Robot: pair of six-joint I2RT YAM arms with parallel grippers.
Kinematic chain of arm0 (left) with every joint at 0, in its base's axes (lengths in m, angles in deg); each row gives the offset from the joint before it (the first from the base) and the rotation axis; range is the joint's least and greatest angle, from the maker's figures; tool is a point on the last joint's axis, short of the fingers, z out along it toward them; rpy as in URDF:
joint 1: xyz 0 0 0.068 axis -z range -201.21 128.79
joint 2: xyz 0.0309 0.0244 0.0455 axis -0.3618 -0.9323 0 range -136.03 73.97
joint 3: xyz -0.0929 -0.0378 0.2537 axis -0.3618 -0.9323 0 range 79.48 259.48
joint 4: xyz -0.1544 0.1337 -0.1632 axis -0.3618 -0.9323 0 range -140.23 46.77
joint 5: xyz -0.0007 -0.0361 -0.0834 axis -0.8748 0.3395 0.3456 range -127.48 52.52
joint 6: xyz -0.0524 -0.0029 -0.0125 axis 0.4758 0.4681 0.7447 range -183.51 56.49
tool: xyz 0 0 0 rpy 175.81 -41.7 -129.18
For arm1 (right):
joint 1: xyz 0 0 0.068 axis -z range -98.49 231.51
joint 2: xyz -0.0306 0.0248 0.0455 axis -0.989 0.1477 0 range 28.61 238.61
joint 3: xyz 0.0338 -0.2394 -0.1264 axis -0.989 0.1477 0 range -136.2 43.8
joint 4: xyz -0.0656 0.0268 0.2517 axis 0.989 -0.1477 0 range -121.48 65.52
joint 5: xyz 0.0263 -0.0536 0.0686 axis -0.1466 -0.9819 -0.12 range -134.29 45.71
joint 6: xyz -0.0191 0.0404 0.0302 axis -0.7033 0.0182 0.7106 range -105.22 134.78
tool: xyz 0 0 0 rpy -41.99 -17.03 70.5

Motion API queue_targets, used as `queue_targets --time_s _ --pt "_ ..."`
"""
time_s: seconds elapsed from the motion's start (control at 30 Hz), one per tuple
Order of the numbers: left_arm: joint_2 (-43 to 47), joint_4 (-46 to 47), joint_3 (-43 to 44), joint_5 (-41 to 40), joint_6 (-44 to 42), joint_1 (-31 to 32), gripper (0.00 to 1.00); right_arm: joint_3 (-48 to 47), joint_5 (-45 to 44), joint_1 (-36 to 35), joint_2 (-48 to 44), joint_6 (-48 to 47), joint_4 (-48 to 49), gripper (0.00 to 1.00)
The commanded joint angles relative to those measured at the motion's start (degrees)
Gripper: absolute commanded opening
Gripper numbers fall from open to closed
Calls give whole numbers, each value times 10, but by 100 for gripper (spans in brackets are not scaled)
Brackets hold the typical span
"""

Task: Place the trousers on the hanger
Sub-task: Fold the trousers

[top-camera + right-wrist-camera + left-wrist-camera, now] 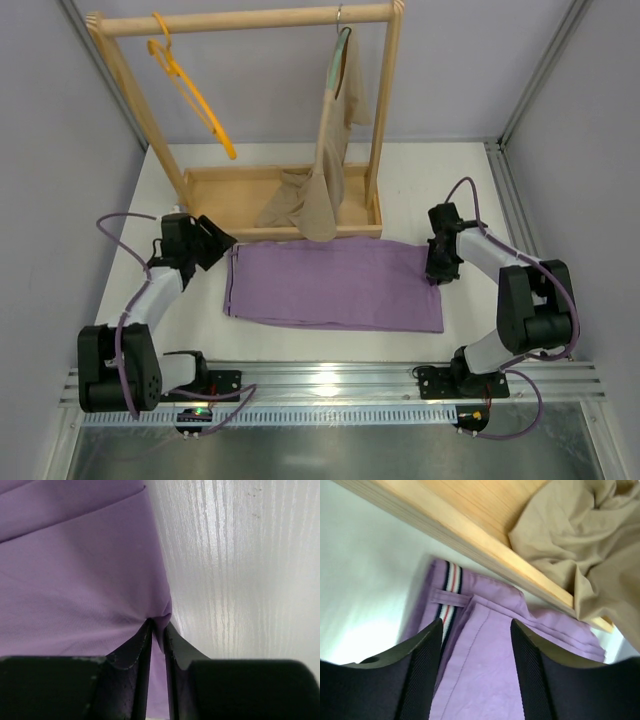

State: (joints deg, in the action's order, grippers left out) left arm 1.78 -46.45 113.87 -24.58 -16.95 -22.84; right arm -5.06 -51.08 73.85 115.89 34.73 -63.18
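Note:
The lilac trousers [330, 285] lie folded flat on the white table in front of the wooden rack. The orange-yellow hanger [190, 90] hangs empty from the rack's top bar at the left. My left gripper [222, 245] is at the trousers' left end. In the left wrist view the left gripper [476, 625] is open, above the fabric [485, 670] beside the striped waistband [451, 587]. My right gripper [437, 272] is at the trousers' right edge. In the right wrist view the right gripper [159, 625] is shut on a pinch of the purple cloth [75, 570].
The wooden rack [250, 20] stands at the back, its base tray [225, 195] just behind the trousers. A beige garment [325, 200] hangs on a grey-green hanger [343, 45] and spills over the tray's front edge. A metal rail [330, 385] runs along the near edge.

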Motion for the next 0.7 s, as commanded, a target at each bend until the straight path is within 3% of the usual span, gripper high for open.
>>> queue_targets --time_s 0.0,0.03,0.13,0.2,0.3,0.37,0.5,0.53,0.67 --pt "70 -127 62 -124 -44 -1 60 -26 -22 1 -27 1 -26 20" --pt "84 -154 86 -161 -44 0 62 -32 -22 1 -38 3 -33 22" --pt "93 -199 110 -131 -57 11 62 -55 -17 -1 -63 11 -61 35" --pt "103 -210 110 -90 -59 54 62 -71 -5 -8 -98 19 -78 43" --pt "110 -166 69 -15 -29 74 63 -65 51 -29 -145 42 -41 51" --pt "100 -162 35 4 6 74 63 -41 129 -29 -156 60 -10 51" --pt "56 -240 23 -62 19 73 63 -33 150 -52 -189 93 13 54" --pt "53 -254 18 -81 22 74 64 -51 147 -67 -207 95 2 60" --pt "67 -323 13 -144 42 69 65 -205 95 -147 -218 99 -83 68"
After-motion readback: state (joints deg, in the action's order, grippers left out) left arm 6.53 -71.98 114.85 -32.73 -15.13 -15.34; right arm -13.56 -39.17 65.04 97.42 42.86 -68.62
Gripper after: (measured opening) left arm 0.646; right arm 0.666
